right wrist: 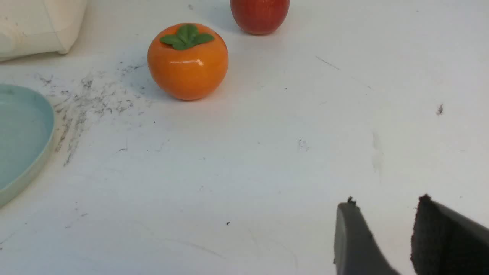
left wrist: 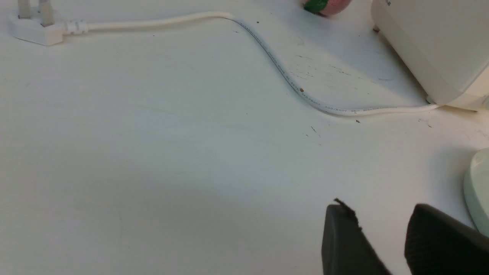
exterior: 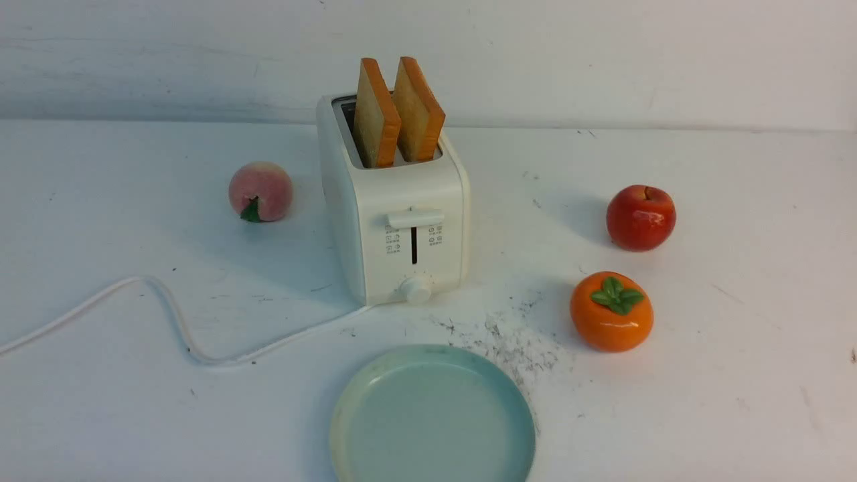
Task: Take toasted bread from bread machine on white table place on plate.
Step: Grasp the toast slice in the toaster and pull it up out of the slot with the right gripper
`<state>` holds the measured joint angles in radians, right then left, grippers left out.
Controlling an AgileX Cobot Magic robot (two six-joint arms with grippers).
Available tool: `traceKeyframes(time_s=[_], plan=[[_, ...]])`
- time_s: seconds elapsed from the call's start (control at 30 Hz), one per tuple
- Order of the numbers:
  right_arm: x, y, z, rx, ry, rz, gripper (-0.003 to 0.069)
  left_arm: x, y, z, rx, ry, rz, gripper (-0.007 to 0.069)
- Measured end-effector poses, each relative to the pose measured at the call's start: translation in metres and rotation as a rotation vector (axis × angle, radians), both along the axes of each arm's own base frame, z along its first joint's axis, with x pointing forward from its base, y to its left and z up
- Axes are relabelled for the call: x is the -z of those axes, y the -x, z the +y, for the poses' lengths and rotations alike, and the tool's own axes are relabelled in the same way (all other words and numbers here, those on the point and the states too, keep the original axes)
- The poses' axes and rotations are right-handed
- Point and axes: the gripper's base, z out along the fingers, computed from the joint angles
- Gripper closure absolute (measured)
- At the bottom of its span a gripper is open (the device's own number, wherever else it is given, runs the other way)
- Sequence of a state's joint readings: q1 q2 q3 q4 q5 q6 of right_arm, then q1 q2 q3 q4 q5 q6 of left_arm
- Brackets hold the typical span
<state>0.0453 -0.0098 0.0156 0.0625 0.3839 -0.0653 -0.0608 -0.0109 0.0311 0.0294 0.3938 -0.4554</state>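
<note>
Two slices of toasted bread (exterior: 377,115) (exterior: 419,110) stand upright in the slots of the cream-white bread machine (exterior: 395,207) at the middle of the white table (exterior: 100,415). In front of it lies the pale blue-green plate (exterior: 434,418), with nothing on it. Neither arm shows in the front view. My left gripper (left wrist: 382,212) hovers open over bare table near the plate's rim (left wrist: 477,191), nothing between its fingers. My right gripper (right wrist: 386,206) is open too, over bare table to the right of the plate (right wrist: 23,145).
A peach (exterior: 260,191) lies left of the bread machine. A red apple (exterior: 641,217) and an orange persimmon (exterior: 611,311) sit to its right. The white cord (exterior: 167,314) snakes leftward to a plug (left wrist: 34,26). Black specks (exterior: 515,341) mark the table beside the plate.
</note>
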Motion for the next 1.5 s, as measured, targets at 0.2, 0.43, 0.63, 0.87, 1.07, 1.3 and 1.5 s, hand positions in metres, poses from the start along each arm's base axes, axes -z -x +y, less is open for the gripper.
traceKeyframes(time_s=[0.2,0.43,0.63,0.87,1.07,1.3,1.5], plan=[[0.0000,0.0000,0.0000,0.000,0.000,0.000,0.0419,0.0000,0.0000,0.0000,0.000,-0.001,0.000,0.0386],[0.0000,0.0000,0.0000,0.000,0.000,0.000,0.0419,0.0000,0.0000,0.0000,0.000,-0.001,0.000,0.0386],[0.0000,0.0000,0.0000,0.000,0.000,0.000,0.0419,0.0000,0.0000,0.0000,0.000,-0.001,0.000,0.0386],[0.0000,0.0000,0.0000,0.000,0.000,0.000,0.0419,0.0000,0.0000,0.0000,0.000,-0.001,0.000,0.0386],[0.0000,0.0000,0.0000,0.000,0.000,0.000,0.0419,0.0000,0.0000,0.0000,0.000,-0.001,0.000,0.0386],[0.0000,0.0000,0.0000,0.000,0.000,0.000,0.0419,0.0000,0.0000,0.0000,0.000,-0.001,0.000,0.0386],[0.0000,0.0000,0.0000,0.000,0.000,0.000,0.0419,-0.0022,-0.0008,0.0010,0.004,-0.048,-0.028,0.0386]])
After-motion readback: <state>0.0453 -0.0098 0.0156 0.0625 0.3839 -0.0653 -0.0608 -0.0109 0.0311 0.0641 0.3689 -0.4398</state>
